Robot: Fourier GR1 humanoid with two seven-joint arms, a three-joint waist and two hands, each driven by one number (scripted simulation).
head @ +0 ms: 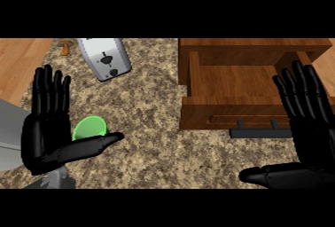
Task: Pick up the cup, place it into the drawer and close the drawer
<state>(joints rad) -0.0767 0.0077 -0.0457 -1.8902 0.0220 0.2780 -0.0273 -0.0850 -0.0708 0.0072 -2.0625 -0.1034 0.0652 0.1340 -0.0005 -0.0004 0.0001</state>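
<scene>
Left hand [46,133]: open, fingers straight and pointing toward the view's top, thumb stretched out to the right; it grips nothing.
Cup [91,127]: green, on the counter, showing in the crook between the left hand's palm and thumb; the thumb hides its lower edge, and contact with the hand cannot be told.
Brown object [64,45]: small, at the top, just left of the toaster.
Toaster [104,57]: silver, set at a slant, above the cup.
Counter [163,150]: speckled stone top, between the two hands.
Drawer [209,108]: wooden, pulled open, well apart from the cup, on the right.
Drawer handle [262,132]: dark bar on the drawer's front.
Right hand [307,128]: open, fingers straight, overlapping the drawer's right side, thumb out to the left; holds nothing.
</scene>
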